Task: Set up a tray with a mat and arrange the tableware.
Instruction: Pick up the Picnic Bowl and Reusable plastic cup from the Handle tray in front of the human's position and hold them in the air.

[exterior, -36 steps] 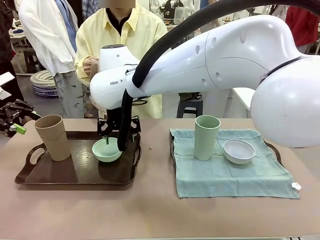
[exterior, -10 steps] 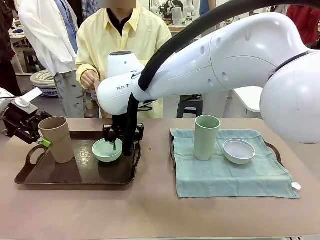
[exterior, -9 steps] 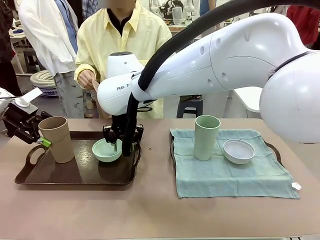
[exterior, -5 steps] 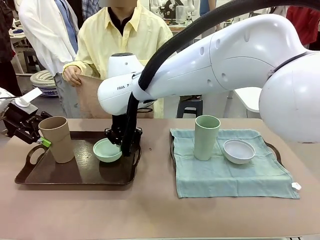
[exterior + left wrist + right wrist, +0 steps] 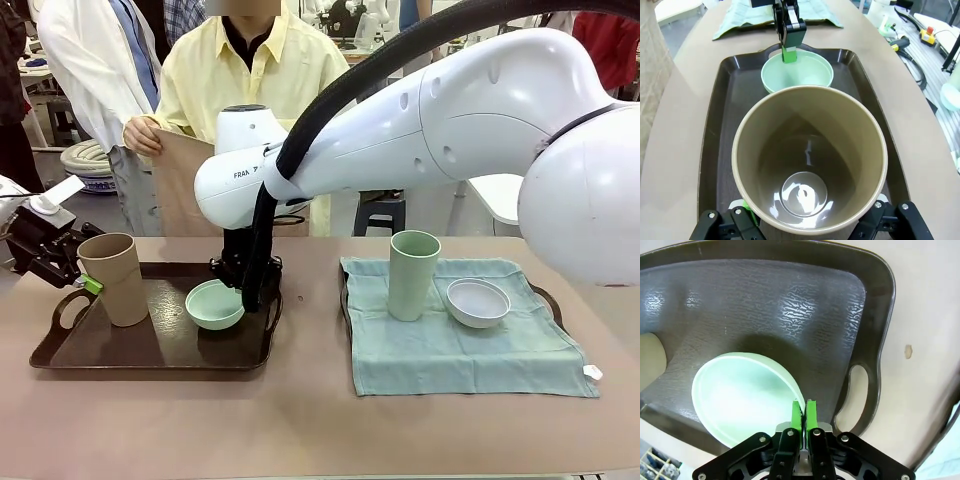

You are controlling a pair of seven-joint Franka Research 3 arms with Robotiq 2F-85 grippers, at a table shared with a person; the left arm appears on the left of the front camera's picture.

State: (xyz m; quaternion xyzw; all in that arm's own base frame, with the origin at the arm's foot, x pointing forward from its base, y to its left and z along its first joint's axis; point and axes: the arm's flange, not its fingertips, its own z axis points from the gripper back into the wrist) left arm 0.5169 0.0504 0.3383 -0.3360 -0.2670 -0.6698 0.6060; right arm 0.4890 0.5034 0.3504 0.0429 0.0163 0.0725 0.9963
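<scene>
1. Left gripper [image 5: 811,210] is clamping the tan-brown tumbler [image 5: 108,278] on the dark tray [image 5: 150,348].
2. Right gripper [image 5: 803,411] is pinching the rim of the mint bowl [image 5: 213,305] alongside.
3. Right arm [image 5: 430,120] is partly screening the person's tan mat [image 5: 180,190].

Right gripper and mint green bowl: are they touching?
Touching. In the right wrist view the right gripper has its green pads pinched shut on the rim of the mint green bowl.

Tan tumbler [image 5: 108,275], mint bowl [image 5: 213,305] on tray [image 5: 150,352]; green tumbler [image 5: 412,275], white bowl [image 5: 477,302] on mat [image 5: 460,358].
</scene>
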